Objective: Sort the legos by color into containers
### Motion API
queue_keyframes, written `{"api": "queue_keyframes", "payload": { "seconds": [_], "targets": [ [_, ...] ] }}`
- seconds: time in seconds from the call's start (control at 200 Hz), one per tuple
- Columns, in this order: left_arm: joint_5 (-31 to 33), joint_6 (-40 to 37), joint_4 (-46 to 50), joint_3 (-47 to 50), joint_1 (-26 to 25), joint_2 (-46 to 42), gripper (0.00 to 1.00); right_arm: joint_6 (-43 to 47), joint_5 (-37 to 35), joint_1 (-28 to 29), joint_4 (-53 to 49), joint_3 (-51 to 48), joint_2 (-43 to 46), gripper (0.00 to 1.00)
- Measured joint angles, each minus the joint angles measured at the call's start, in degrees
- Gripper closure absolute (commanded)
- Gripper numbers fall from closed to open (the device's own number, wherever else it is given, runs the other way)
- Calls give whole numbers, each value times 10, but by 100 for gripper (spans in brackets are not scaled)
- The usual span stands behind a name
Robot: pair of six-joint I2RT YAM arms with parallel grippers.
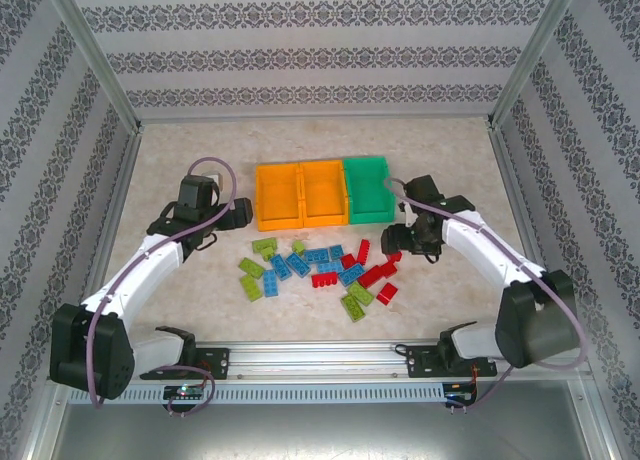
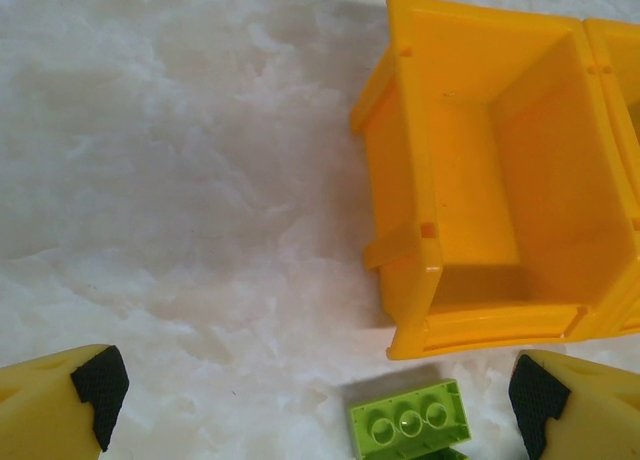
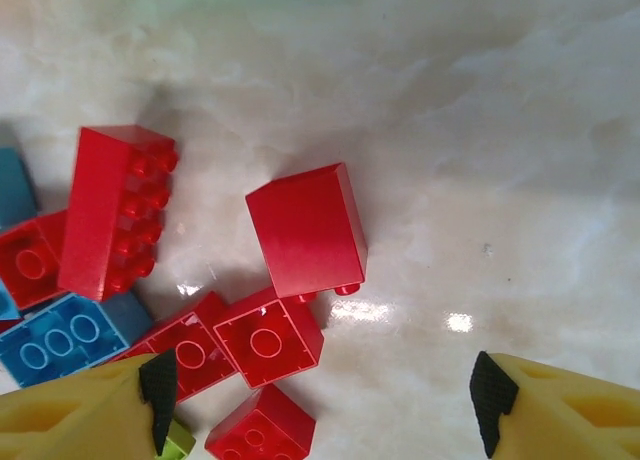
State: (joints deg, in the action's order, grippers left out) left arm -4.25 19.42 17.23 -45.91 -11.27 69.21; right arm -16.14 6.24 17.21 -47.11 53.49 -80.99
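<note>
Three containers stand in a row at mid-table: two orange bins (image 1: 278,195) (image 1: 323,192) and a green bin (image 1: 368,188). All look empty. The legos (image 1: 320,265) lie scattered in front of them in lime green, blue and red. My left gripper (image 2: 315,405) is open, raised over the table by the left orange bin (image 2: 410,130), with a lime green brick (image 2: 410,420) just ahead between its fingers. My right gripper (image 3: 325,395) is open above the red bricks (image 3: 305,230) (image 3: 265,340) at the pile's right end. A long red brick (image 3: 118,210) and a blue brick (image 3: 60,345) lie to the left.
Patterned walls and aluminium posts close in the table on three sides. A metal rail (image 1: 320,360) runs along the near edge between the arm bases. Bare marbled tabletop (image 1: 180,150) stretches left of and behind the bins.
</note>
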Motion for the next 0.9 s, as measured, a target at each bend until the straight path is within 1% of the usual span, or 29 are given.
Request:
{"api": "queue_keyframes", "payload": {
  "seconds": [0.16,0.31,0.465,0.555,0.739,0.904],
  "targets": [
    [-12,2,0,-6,0,17,0,13,-4,10,0,16,-58,28],
    [-16,4,0,-6,0,19,0,19,-13,11,5,36,-93,35],
    [-16,5,0,-6,0,19,0,31,-22,11,13,52,-127,48],
    [-16,6,0,-6,0,19,0,32,-26,10,13,57,-146,54],
    [-16,6,2,-19,0,22,0,39,-35,10,13,57,-144,68],
    [-12,6,4,-41,-12,32,0,28,-36,10,9,71,-107,70]
  ]
}}
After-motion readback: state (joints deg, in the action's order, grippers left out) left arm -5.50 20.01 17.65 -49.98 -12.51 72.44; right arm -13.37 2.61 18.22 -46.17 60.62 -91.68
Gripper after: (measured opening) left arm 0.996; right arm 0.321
